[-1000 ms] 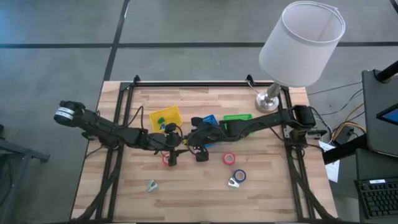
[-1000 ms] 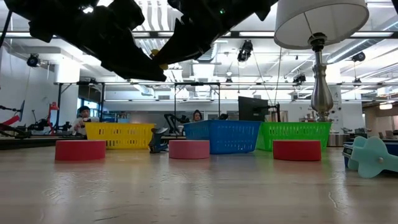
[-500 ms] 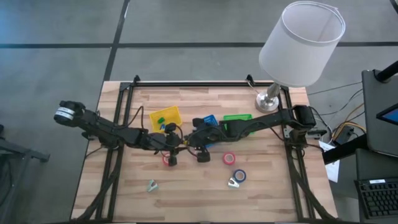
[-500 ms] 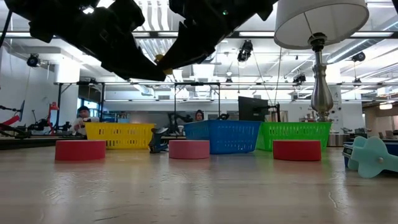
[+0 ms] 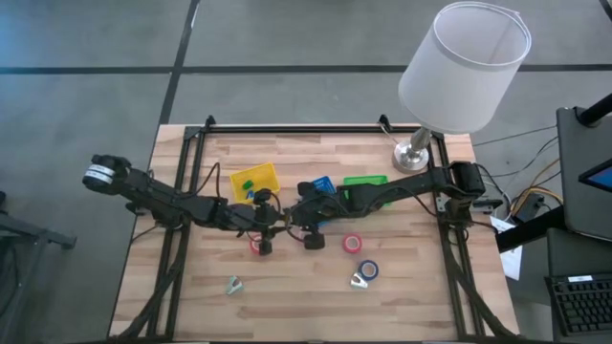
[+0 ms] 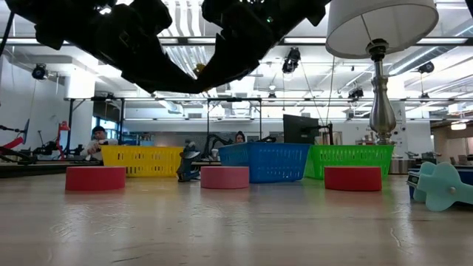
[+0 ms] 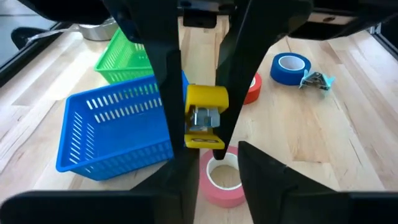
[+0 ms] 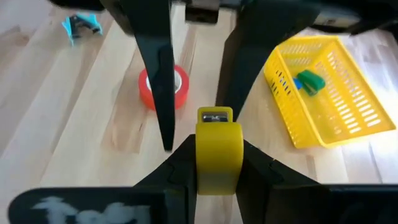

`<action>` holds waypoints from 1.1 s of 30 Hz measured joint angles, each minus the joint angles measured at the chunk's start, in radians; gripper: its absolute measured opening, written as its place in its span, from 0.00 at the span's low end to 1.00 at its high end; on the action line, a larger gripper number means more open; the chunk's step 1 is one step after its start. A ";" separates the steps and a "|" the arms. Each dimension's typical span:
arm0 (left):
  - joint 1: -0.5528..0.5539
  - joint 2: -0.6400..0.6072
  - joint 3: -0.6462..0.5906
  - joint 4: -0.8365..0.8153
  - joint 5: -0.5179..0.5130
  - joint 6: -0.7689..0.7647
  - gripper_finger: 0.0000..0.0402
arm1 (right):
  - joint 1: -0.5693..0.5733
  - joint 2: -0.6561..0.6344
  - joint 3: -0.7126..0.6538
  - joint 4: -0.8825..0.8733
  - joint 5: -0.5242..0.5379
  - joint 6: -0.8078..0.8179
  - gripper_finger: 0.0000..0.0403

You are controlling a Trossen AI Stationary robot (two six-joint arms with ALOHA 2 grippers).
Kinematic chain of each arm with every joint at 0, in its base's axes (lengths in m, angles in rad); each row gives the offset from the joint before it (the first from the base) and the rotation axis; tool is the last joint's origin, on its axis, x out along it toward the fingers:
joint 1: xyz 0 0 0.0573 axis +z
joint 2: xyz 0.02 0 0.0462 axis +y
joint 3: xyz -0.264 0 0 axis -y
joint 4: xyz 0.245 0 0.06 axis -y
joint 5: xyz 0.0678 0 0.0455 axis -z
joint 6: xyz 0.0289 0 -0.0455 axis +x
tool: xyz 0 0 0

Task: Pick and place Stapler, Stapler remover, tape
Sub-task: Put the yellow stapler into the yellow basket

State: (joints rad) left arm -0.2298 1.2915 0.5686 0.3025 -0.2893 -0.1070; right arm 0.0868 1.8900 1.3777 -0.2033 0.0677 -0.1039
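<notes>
Nearest the table's front edge, well forward of the blue basket, a blue tape is found with a pale remover touching it. A red tape lies between these and the basket.

Just in front of the basket's left corner, both claws are met nose to nose above the wood. The yellow stapler is clamped in the right gripper, off the table. Its long axis is judged to run from one claw to the other, across the table, with the free end pointed at the left gripper.

The left gripper's fingers are seen parted, one on either side of that free end, with a gap on at least one side; no grip by them is established. A pink tape lies below the hand-over point.

Behind and left of the blue basket, a yellow basket is noted.
</notes>
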 joint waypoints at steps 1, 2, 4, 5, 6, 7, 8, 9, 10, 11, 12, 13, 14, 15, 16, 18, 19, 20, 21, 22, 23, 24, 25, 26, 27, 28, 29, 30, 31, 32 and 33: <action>0.000 0.000 0.000 0.000 0.000 0.000 0.32 | 0.000 0.000 0.000 -0.014 0.000 0.000 0.17; 0.000 0.000 0.000 -0.002 -0.001 0.001 0.33 | 0.000 0.000 0.000 -0.027 0.000 0.001 0.17; 0.000 0.000 0.000 -0.006 -0.017 0.001 0.36 | 0.000 0.000 0.000 -0.045 0.000 0.017 0.18; 0.000 0.000 0.000 -0.006 -0.027 0.001 0.37 | 0.000 0.000 0.000 -0.051 0.001 0.028 0.18; 0.000 0.000 0.000 -0.006 -0.039 0.002 0.38 | 0.000 0.000 0.000 -0.057 0.003 0.034 0.19; 0.000 0.000 0.000 -0.005 -0.053 0.001 0.38 | 0.000 0.000 0.000 -0.063 0.003 0.038 0.20; 0.000 0.000 0.000 -0.006 -0.065 0.001 0.38 | 0.000 0.000 0.000 -0.066 0.003 0.041 0.20; 0.000 0.000 0.000 -0.005 -0.072 0.000 0.38 | 0.000 0.000 0.000 -0.067 0.004 0.041 0.20; 0.001 0.000 0.000 -0.004 -0.075 0.000 0.38 | 0.000 0.000 0.000 -0.067 0.004 0.041 0.20; 0.001 0.000 0.000 0.002 -0.078 0.000 0.38 | 0.000 0.000 0.000 -0.066 0.004 0.041 0.20; 0.001 0.000 0.000 0.013 -0.078 0.000 0.38 | 0.000 0.000 0.000 -0.064 0.003 0.041 0.19; 0.001 0.000 0.000 0.026 -0.078 -0.001 0.38 | 0.000 0.000 0.000 -0.063 0.004 0.041 0.18; 0.001 0.000 0.000 0.040 -0.078 -0.001 0.38 | 0.000 0.000 0.000 -0.063 0.004 0.041 0.18; 0.001 0.000 0.000 0.048 -0.078 -0.002 0.38 | 0.000 0.000 0.000 -0.063 0.004 0.042 0.17; 0.000 0.000 0.000 0.052 -0.078 -0.001 0.38 | 0.000 0.000 0.000 -0.063 0.004 0.041 0.17; 0.000 0.000 0.000 0.057 -0.078 -0.001 0.38 | 0.000 -0.001 0.000 -0.061 0.004 0.042 0.18; 0.000 0.000 0.000 0.057 -0.078 -0.001 0.38 | 0.000 -0.001 0.000 -0.060 0.004 0.044 0.18; 0.000 0.000 0.000 0.057 -0.078 -0.001 0.38 | 0.000 -0.001 0.000 -0.056 0.004 0.045 0.19; 0.000 0.002 0.000 0.057 -0.078 -0.002 0.38 | 0.000 -0.001 0.000 -0.052 0.004 0.045 0.19; 0.000 0.003 0.000 0.057 -0.078 -0.001 0.38 | 0.000 -0.001 0.000 -0.047 0.004 0.045 0.20; 0.000 0.004 0.000 0.057 -0.078 -0.001 0.38 | 0.000 -0.001 0.000 -0.042 0.004 0.045 0.20; 0.000 0.007 0.000 0.058 -0.078 -0.001 0.38 | 0.000 -0.001 0.000 -0.040 0.005 0.045 0.20; 0.000 0.011 0.000 0.059 -0.078 -0.002 0.38 | 0.000 -0.001 0.000 -0.037 0.006 0.045 0.21; 0.000 0.016 0.000 0.060 -0.078 -0.002 0.38 | 0.000 -0.001 0.000 -0.038 0.006 0.045 0.20; 0.000 0.022 0.000 0.061 -0.079 -0.002 0.38 | 0.000 -0.001 0.000 -0.037 0.006 0.045 0.20; 0.000 0.027 0.000 0.064 -0.080 -0.002 0.38 | 0.000 -0.001 -0.001 -0.037 0.006 0.045 0.19; 0.000 0.034 0.000 0.067 -0.081 -0.002 0.37 | 0.000 -0.001 -0.002 -0.038 0.006 0.045 0.18; 0.000 0.041 0.000 0.070 -0.082 -0.002 0.36 | 0.000 -0.001 -0.002 -0.039 0.006 0.045 0.18; 0.000 0.047 0.000 0.074 -0.083 -0.002 0.35 | 0.000 -0.001 -0.002 -0.040 0.006 0.045 0.18; 0.000 0.054 0.000 0.081 -0.084 -0.002 0.33 | 0.000 0.000 -0.003 -0.042 0.005 0.046 0.18; 0.000 0.057 0.000 0.084 -0.087 -0.001 0.32 | 0.000 0.000 -0.003 -0.043 0.006 0.051 0.18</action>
State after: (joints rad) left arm -0.2302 1.3486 0.5690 0.3869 -0.3762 -0.1081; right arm 0.0872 1.8896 1.3743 -0.2466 0.0737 -0.0532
